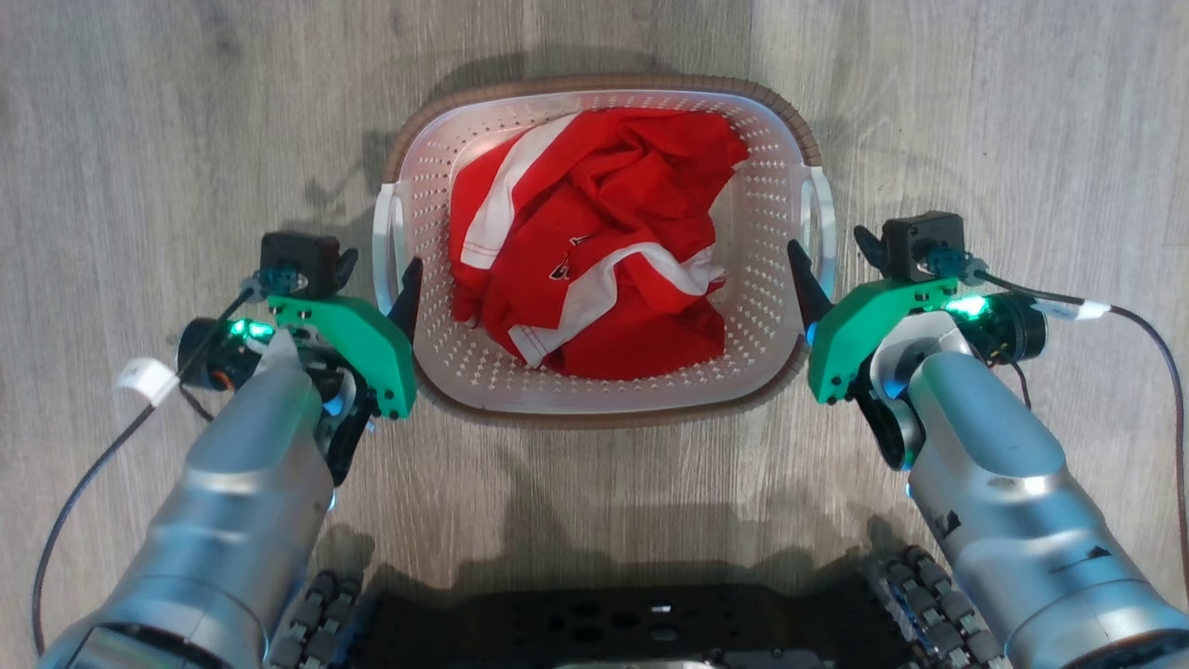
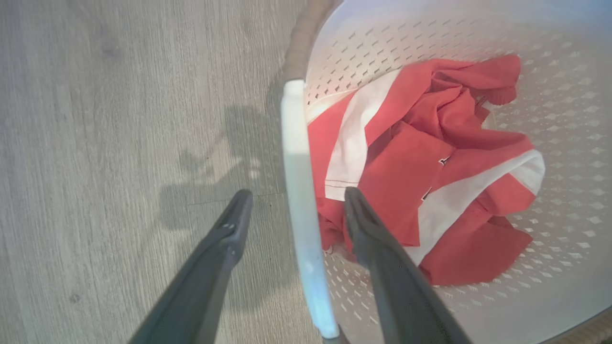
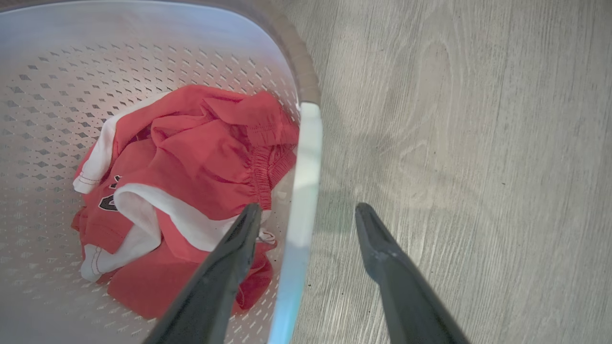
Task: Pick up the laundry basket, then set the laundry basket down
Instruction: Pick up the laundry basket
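Cream plastic laundry basket sits on the wood floor, centred between the arms, with a red garment inside. Left gripper and right gripper are both spread open, each straddling its white side handle with one finger inside the wall. Close both in sync, square on the handles, and lift level to avoid tipping.

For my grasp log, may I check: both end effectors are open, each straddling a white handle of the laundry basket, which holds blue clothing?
No: the clothing in the laundry basket is red and white, per the head view; the rest holds.
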